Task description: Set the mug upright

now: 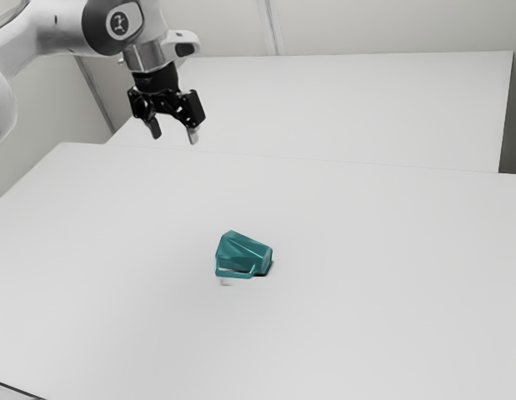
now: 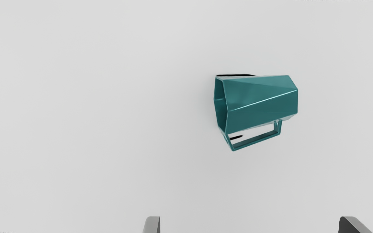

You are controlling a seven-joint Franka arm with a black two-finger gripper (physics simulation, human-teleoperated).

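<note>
My white arm (image 1: pixel 41 32) reaches in from the exterior view's upper left, its dark-banded wrist (image 1: pixel 114 23) directly above the claw (image 1: pixel 173 136), which hangs downward in the air, both fingers (image 2: pixel 152 225) spread wide apart.

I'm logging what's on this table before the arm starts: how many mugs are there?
1. The teal mug lies on its side on the white table, beyond the gripper's open fingers.

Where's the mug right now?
The mug lies on its side on the table, lower than the open jaws and nearer the exterior view's right.
</note>
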